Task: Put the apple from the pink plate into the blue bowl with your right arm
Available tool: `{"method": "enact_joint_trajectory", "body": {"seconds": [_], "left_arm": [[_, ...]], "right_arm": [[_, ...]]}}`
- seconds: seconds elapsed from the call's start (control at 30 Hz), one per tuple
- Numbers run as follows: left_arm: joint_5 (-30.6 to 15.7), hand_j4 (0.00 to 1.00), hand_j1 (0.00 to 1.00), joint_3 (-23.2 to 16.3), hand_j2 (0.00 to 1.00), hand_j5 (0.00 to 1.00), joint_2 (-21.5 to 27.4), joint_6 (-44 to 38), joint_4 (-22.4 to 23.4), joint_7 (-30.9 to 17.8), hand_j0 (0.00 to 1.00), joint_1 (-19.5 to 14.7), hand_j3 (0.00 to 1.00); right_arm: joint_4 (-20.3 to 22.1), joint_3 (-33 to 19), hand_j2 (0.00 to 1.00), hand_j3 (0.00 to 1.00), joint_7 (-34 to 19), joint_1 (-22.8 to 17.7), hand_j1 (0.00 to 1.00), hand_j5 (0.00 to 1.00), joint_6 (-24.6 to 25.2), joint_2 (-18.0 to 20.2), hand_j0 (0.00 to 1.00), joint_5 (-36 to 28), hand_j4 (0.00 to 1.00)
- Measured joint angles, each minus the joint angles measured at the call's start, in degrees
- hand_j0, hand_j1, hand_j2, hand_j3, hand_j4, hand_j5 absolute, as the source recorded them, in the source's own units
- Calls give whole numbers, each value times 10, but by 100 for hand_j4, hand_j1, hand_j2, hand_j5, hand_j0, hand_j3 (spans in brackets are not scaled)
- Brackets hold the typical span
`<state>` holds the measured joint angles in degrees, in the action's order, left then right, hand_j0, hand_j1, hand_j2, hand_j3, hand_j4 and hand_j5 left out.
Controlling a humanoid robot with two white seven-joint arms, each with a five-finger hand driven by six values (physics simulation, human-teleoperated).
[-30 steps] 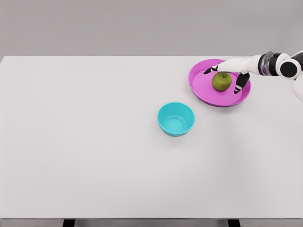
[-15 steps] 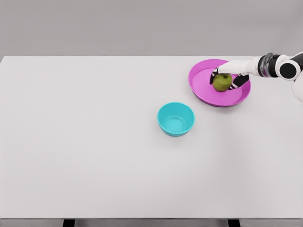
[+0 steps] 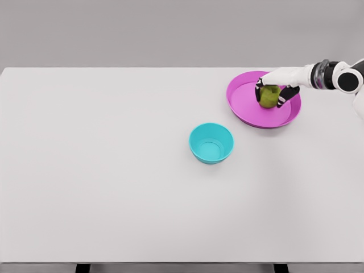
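- Green apple (image 3: 268, 96): on pink plate, toward its right-centre; not in bowl. Upright/tilted n/a, stem not discernible.
- Right hand (image 3: 272, 92): fingers curled round apple, dark fingertips (image 3: 259, 90) on its left side and more at its lower right; palm over the top. Judged as a closed grasp on the apple. Whether apple is lifted clear of plate: can't tell from this view; looks at plate level.
- Right arm: white, enters from right edge, dark wrist joint just beyond plate rim.
- Pink plate (image 3: 244, 105): round, shallow, far right of desk; holds apple only.
- Blue bowl (image 3: 211, 143): teal-blue, upright, nothing visible inside; near desk centre, apart from plate, down-left of it.
- Desk (image 3: 102, 170): white, flat; carries plate and bowl.
- Left arm: not seen.
- Progress, est.: reach done, grasp made or just about. Remaining: lift off plate, carry down-left across to bowl, release inside. Early stage; goal not met.
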<state>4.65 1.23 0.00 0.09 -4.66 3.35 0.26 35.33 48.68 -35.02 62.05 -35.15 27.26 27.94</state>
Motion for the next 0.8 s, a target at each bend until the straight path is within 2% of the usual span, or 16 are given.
{"method": "enact_joint_trajectory", "body": {"seconds": [0.27,0.43,0.63,0.8], "left_arm": [[0,100,100,0,100,100,0,0,0,0,100,0,100],[0,100,100,0,100,100,0,0,0,0,100,0,100],[0,100,100,0,100,100,0,0,0,0,100,0,100],[0,100,100,0,100,100,0,0,0,0,100,0,100]], "right_arm": [[12,-29,45,45,0,-3,45,45,0,4,45,-1,45],[61,-50,45,45,0,-6,45,45,0,20,45,-3,45],[88,-56,45,45,0,-7,45,45,0,25,45,-3,45],[141,-56,45,45,0,-15,45,45,0,28,45,-3,45]]}}
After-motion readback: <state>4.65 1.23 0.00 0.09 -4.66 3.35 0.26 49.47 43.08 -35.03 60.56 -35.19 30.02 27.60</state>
